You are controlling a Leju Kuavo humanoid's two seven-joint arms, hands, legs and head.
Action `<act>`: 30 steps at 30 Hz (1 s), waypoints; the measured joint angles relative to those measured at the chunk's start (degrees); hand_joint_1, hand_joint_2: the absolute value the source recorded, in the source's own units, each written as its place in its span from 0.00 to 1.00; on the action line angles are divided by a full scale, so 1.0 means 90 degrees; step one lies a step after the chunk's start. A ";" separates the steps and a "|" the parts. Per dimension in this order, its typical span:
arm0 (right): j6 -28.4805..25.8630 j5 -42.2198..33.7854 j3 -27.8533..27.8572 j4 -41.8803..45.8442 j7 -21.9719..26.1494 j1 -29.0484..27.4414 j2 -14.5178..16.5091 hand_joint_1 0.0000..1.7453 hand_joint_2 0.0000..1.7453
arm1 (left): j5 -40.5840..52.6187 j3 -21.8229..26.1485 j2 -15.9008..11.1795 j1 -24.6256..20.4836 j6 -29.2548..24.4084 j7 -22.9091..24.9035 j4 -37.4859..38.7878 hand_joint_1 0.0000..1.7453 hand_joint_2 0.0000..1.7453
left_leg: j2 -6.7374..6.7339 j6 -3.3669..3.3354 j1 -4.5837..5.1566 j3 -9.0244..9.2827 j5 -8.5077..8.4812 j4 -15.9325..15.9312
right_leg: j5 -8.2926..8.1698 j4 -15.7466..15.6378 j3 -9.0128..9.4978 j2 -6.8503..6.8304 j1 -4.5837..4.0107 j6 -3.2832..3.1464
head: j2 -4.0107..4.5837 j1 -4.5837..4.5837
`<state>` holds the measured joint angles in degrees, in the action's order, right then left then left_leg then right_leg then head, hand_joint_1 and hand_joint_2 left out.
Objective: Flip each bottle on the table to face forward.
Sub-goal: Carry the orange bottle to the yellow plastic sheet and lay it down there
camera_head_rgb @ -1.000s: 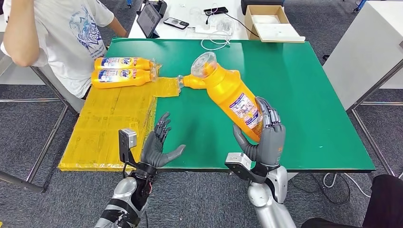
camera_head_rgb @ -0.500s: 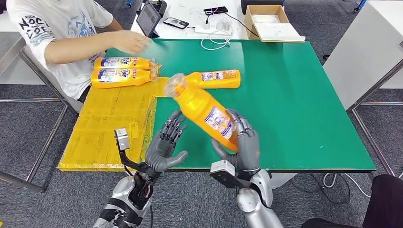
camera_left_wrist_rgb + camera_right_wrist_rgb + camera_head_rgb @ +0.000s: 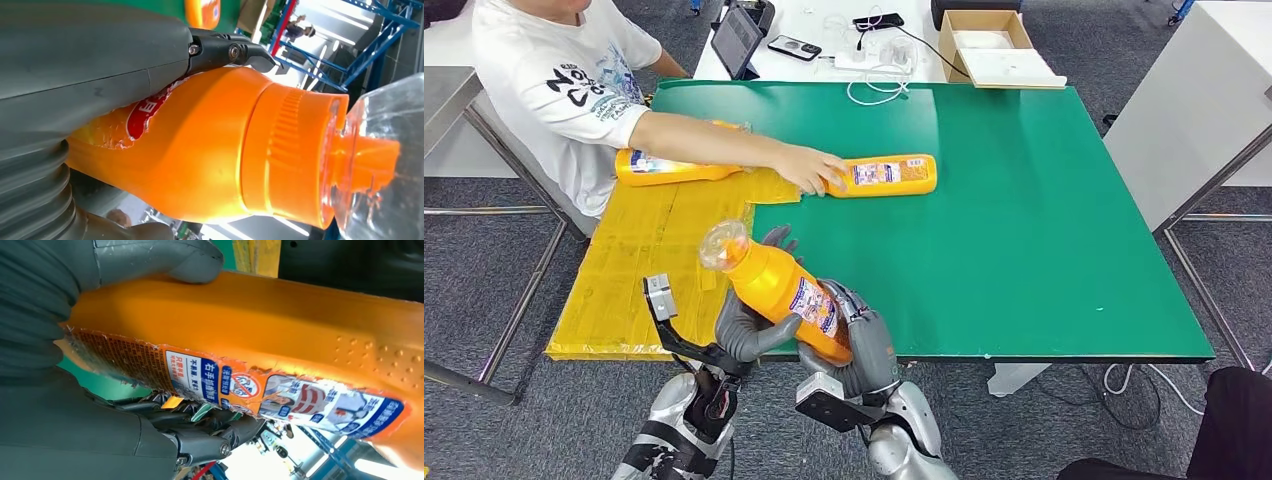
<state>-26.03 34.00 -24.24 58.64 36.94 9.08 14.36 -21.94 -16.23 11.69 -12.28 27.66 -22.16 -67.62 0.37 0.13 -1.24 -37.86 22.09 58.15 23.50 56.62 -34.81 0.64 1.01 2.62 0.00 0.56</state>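
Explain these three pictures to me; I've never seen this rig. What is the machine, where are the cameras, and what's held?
This is a humanoid robot with two silver arms, each ending in a robot hand. The wide picture is from its head, looking down at a green table. The two close-ups come from cameras at its wrists, so they look turned.

The right hand grips the base of an orange bottle, tilted with its clear cap up. The left hand closes on the bottle nearer the neck; the left wrist view shows its thumb on the bottle.

On the table a second bottle lies flat, touched by a person's hand. Another bottle lies on a yellow sheet.
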 joint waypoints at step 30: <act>-0.0191 -0.0180 -0.0346 -0.0700 -0.0314 0.0230 0.0123 1.00 1.00 | 0.1473 -0.0199 -0.0053 -0.0120 -0.1273 -0.0240 0.0206 1.00 1.00 | -0.0007 0.0001 0.0000 -0.0002 0.0000 0.0000 | 0.0000 0.0000 -0.0005 0.0000 -0.0001 0.0000 | 0.0000 0.0000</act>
<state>-27.75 32.38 -27.35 52.34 34.11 11.15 15.47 -8.68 -18.02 11.21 -13.36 16.20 -24.32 -65.77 0.31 0.14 -1.25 -37.88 22.09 58.15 23.50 56.62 -34.86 0.65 1.01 2.62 0.00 0.56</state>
